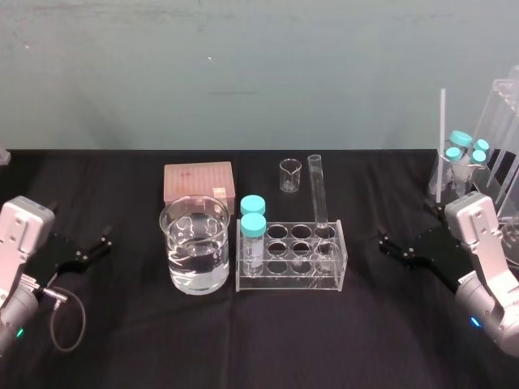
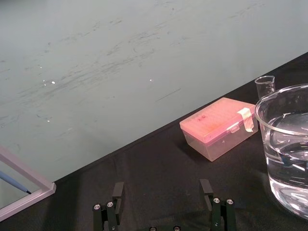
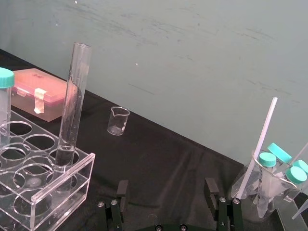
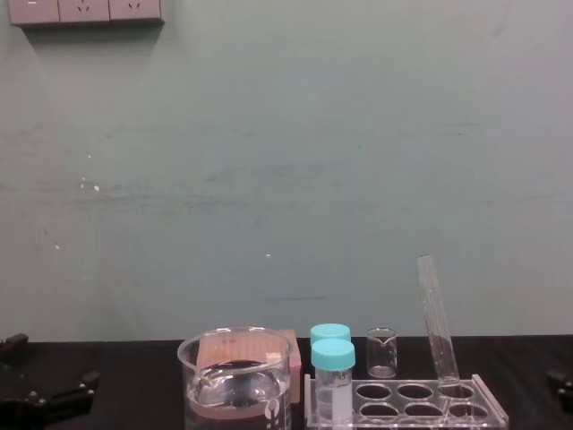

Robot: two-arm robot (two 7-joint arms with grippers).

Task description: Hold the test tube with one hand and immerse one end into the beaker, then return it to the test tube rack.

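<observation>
- Test tube: seated in the back-row hole at the right end of the test tube rack, tilted a little with its open top toward the robot's left, held by nothing.
- Same rack, left end: two teal-capped vials upright, one behind the other.
- Beaker: just left of the rack on the black tabletop, part full of clear liquid, spout toward the front left.
- Behind the beaker: a closed pink box; behind the rack: a tiny clear beaker.
- Right end effector: low over the tabletop, well to the right of the rack, fingers spread wide, gripping nothing.
- Left end effector: low at the left, well apart from the beaker, fingers likewise wide apart and empty.
- Far right, behind the right arm: a clear container with more teal-capped tubes and a white rod.
</observation>
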